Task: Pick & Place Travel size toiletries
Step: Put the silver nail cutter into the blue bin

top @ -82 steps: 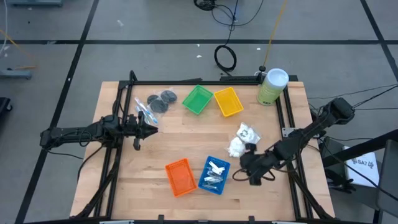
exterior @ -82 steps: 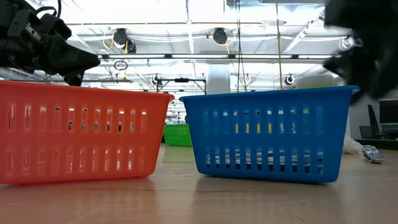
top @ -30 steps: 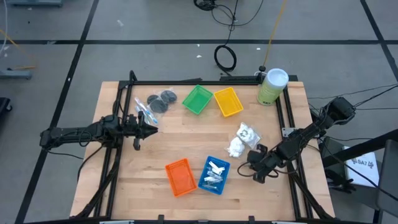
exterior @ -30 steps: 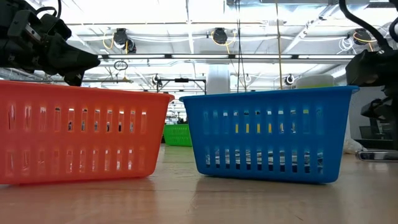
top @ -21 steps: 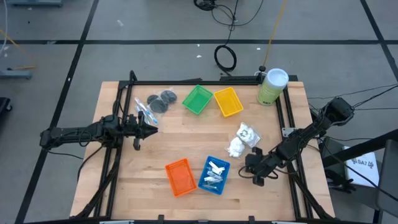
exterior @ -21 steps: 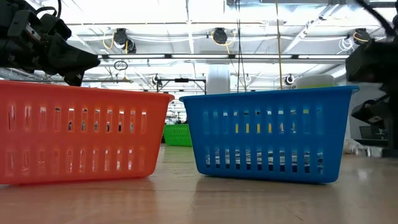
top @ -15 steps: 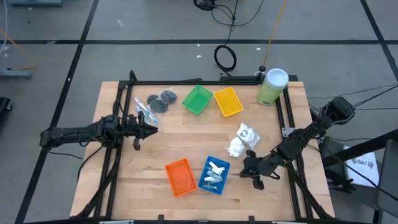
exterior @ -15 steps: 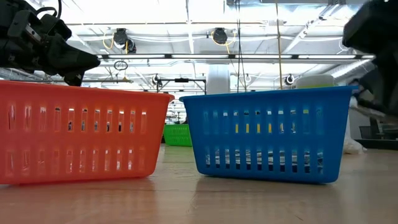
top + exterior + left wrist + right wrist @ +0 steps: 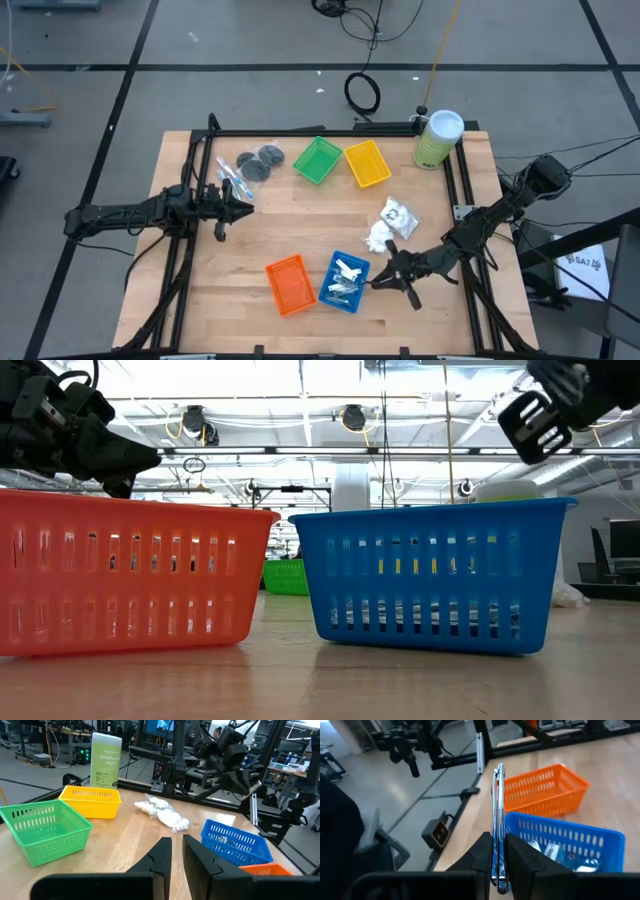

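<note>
Canister (image 9: pixel 437 139), coloured trays (image 9: pixel 320 160), probably plastic.

Grey concrete floor (image 9: pixel 250 40) marked with dark tape lines; a coiled black cable (image 9: pixel 362 92) lies beyond the wooden table (image 9: pixel 250 230). Ceiling lights (image 9: pixel 200 420) hang from white rafters above.
</note>
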